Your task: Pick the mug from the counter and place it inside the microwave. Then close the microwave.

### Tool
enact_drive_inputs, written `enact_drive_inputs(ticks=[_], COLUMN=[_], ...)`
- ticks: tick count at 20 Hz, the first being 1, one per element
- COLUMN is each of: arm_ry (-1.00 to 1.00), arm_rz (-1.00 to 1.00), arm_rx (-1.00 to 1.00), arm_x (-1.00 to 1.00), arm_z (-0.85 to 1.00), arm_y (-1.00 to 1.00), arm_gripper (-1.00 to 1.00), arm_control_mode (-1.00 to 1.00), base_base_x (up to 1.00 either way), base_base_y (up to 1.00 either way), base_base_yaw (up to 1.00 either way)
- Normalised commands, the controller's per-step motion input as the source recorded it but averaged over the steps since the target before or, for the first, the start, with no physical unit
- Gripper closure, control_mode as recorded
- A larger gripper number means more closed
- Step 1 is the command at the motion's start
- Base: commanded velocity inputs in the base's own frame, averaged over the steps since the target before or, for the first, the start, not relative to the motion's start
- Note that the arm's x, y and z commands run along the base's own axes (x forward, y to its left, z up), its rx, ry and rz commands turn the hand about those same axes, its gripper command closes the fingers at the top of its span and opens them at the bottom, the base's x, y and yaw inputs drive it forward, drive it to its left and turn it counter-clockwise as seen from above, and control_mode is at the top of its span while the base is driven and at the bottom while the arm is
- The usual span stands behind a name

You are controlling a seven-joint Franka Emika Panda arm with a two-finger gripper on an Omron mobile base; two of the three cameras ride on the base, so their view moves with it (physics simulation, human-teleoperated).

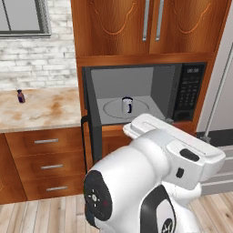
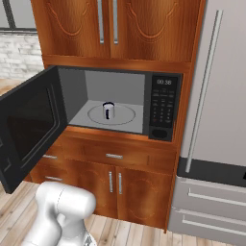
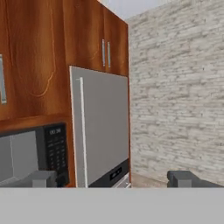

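On the round glass turntable [image 1: 126,109] inside the black built-in microwave [image 2: 120,103] the small white cylindrical mug with the dark blue handle [image 1: 127,104] is seen standing upright, near the middle of the grey cavity, so the placing step is judged done and only the closing is left. The relation that matters now is that of the windowed microwave door with its black bar handle [image 2: 30,127] to the jaws. The door is swung fully out on its left hinge; in the left base view it is seen almost edge-on [image 1: 92,123], in the right base view its broad inner face is shown. The jaws [image 3: 113,179] are spread wide and nothing is held between them; in the hand view they are pointed away from the cavity, toward the tall grey refrigerator [image 3: 103,127] and the pale brick wall [image 3: 179,96], with the microwave keypad [image 3: 56,151] at the left edge. The door is therefore judged to lie well off to the left of the jaws, and a wide swing to its outer side would be needed before it could be pushed shut.

Further out, the beige marble-look worktop with rusty blotches [image 1: 41,111] lies left of the microwave, and a tiny dark purple bottle [image 1: 20,96] stands on it, well apart from the door's path. Reddish-brown wooden cabinets [image 2: 115,26] are set above and below. Nothing is seen in the arc the door must sweep; the mug is set well inside the cavity.
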Motion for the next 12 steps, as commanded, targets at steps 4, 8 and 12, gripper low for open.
enact_drive_inputs(ticks=[4, 8, 12], arm_ry=[0.13, 0.12, 0.05], arm_rz=[-0.14, -0.15, -0.13], arm_rx=[-0.13, -0.15, -0.19], arm_x=[-0.1, -0.13, -0.09], arm_z=[0.0, 0.0, 0.0], arm_y=[0.43, 0.41, 0.41], arm_gripper=[-1.0, -1.0, -1.0], arm_control_mode=[-1.0, -1.0, -1.0], base_base_x=[0.0, 0.0, 0.0], base_base_y=[0.0, 0.0, 0.0], base_base_yaw=[0.0, 0.0, 0.0])
